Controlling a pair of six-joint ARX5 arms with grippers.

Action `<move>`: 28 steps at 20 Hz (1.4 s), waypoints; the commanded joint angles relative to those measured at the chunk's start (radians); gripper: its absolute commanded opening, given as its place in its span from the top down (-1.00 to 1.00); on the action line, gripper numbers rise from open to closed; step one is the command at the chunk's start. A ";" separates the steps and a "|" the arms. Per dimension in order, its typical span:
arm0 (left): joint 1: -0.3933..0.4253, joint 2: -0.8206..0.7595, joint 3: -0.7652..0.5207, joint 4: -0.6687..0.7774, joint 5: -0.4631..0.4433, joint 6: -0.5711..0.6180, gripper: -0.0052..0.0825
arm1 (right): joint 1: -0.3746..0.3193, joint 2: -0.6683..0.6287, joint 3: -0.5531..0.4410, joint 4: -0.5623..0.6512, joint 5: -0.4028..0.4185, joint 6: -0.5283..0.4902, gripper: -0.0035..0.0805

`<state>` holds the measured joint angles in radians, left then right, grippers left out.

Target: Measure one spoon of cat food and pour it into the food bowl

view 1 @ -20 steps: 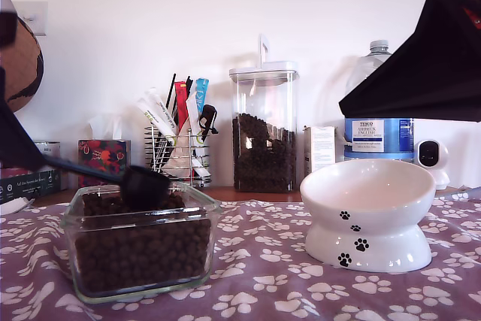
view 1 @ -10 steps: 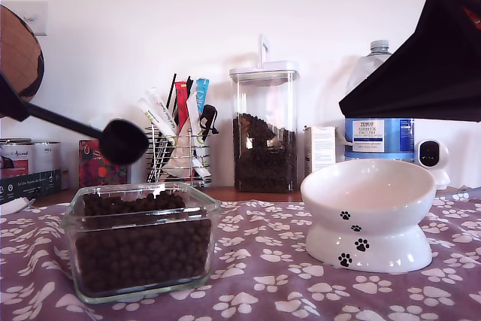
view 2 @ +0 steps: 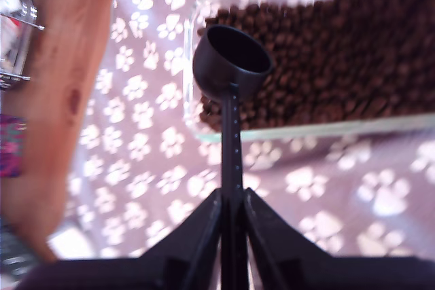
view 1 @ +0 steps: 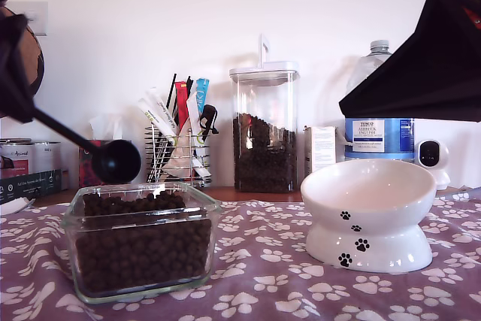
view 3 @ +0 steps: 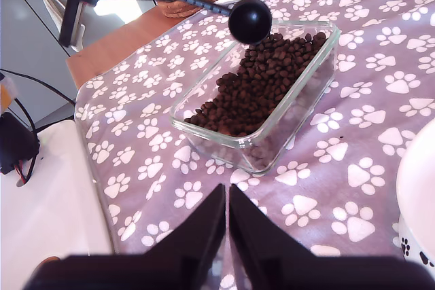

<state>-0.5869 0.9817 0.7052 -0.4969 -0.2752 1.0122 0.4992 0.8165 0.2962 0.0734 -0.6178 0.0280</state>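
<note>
since a moment ago the spoon [view 1: 116, 161] dropped lower, its cup hovering over the dish [view 1: 141, 240] edge. first gripper [view 2: 231, 203] clamps the handle; second gripper [view 3: 228, 198] looks closed on nothing. cup seems empty, so the bowl [view 1: 367, 214] may get no cat food [view 3: 257, 85].

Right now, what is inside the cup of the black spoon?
In the first wrist view the spoon's cup looks empty: only dark inner wall shows, though its floor is in shadow. My first gripper holds the handle, with the cup above the glass dish of cat food.
</note>
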 commanded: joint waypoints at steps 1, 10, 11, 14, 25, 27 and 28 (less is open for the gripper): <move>-0.039 0.033 0.004 0.028 -0.047 0.069 0.94 | 0.005 0.005 -0.012 0.004 -0.002 0.001 0.95; -0.150 0.170 0.004 0.205 -0.275 0.351 0.94 | 0.005 0.005 -0.012 0.003 -0.011 0.003 0.95; -0.153 0.170 0.004 0.216 -0.284 0.375 0.94 | 0.005 0.005 -0.012 0.003 -0.011 0.008 0.95; -0.156 0.170 0.004 0.210 -0.282 0.388 0.94 | 0.005 0.005 -0.012 0.003 -0.011 0.009 0.95; -0.116 0.243 0.004 0.182 -0.243 0.462 0.93 | 0.005 0.005 -0.012 0.003 -0.011 0.009 0.95; -0.121 0.243 0.004 0.102 -0.201 0.461 0.93 | 0.005 0.004 -0.012 0.003 -0.011 0.009 0.95; -0.129 0.243 0.004 0.066 -0.185 0.461 0.93 | 0.005 0.004 -0.012 0.003 -0.011 0.009 0.95</move>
<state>-0.7071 1.2060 0.7288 -0.3794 -0.4797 1.4666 0.4992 0.8165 0.2962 0.0734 -0.6247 0.0322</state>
